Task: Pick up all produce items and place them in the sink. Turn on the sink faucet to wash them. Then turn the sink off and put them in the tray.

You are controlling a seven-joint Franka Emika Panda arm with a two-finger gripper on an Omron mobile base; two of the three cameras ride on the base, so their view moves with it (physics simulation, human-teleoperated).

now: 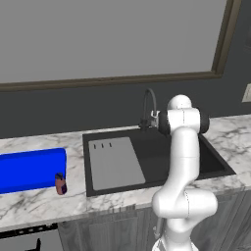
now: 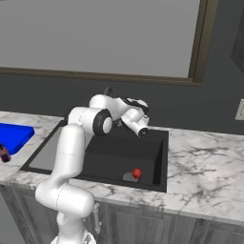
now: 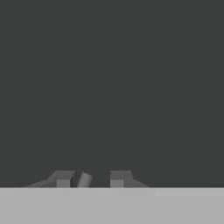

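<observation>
The marble counter (image 1: 29, 206) carries the black sink (image 2: 119, 159), with its grey drainboard panel (image 1: 115, 164) at the left end of the basin. The blue tray (image 1: 29, 169) lies on the counter left of the sink, and a small brown-red cylinder (image 1: 61, 185) stands at its near right corner. The dark faucet (image 1: 149, 105) arches up behind the basin, by the arm's wrist. The small red produce ball (image 2: 137, 173) sits on the basin floor beside the drain. The gripper (image 3: 89, 179) faces the dark wall, its tips a narrow gap apart; a thin grey rod shows between them, but whether they pinch it I cannot tell
</observation>
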